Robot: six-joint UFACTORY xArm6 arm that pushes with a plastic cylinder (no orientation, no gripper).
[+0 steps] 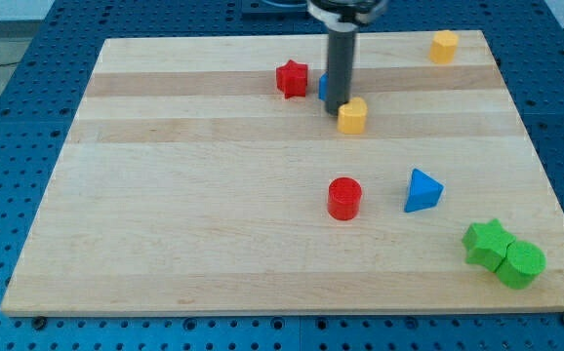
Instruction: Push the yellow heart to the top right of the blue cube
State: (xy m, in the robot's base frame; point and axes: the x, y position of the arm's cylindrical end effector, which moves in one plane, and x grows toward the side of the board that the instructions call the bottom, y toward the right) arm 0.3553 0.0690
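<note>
Camera view shows the yellow heart (352, 115) in the upper middle of the wooden surface (194, 214), and every place below is given from that heart. My tip (337, 108) stands just at its left edge, touching it or nearly so; the dark rod rises straight up from there and leaves the view at the top. No claw exists on this arm, so open or closed does not apply: only the rod's lower end meets the blocks. Directly behind the rod, up and to the left of the heart, a sliver of the blue cube (323, 87) shows, most of it hidden by the rod. Further left at about the cube's height sits the red star (292, 78), close to the cube but apart from the heart. Far up and to the right of the heart, near the surface's top right corner, is a second yellow block (444, 46), its shape hard to tell. Well below the heart lies the red cylinder (344, 198), with the blue triangular block (422, 190) down and to the right. Much further down and right, near the surface's lower right corner, the green star (486, 241) touches the green cylinder (522, 263). The pale, plank-striped surface rests on a blue perforated bench (9, 146) that frames it on all sides.
</note>
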